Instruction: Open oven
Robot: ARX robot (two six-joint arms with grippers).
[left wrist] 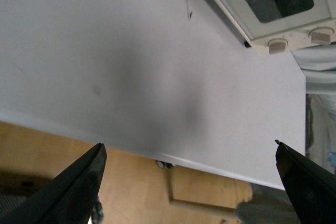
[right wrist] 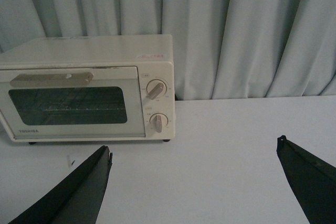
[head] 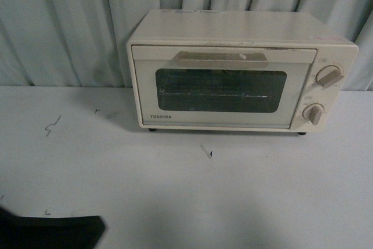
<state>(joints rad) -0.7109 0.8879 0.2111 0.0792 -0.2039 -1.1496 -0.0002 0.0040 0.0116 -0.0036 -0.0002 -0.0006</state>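
Note:
The cream-white Toshiba oven (head: 233, 71) stands at the back of the white table, door shut, with its flat bar handle (head: 221, 59) along the door's top and two round knobs (head: 329, 77) on its right. It also shows in the right wrist view (right wrist: 86, 90), and part of it in the left wrist view (left wrist: 273, 9). My left gripper (left wrist: 189, 150) is open and empty, over the table's near edge, far from the oven. My right gripper (right wrist: 194, 148) is open and empty, above the table to the oven's right and in front of it.
The white table (head: 175, 190) stretches before the oven, with small dark marks (head: 52, 125). Grey-green curtains (head: 70, 21) hang behind. A dark part of the robot (head: 49, 231) shows at the lower left. The wooden floor (left wrist: 63, 150) lies beyond the table edge.

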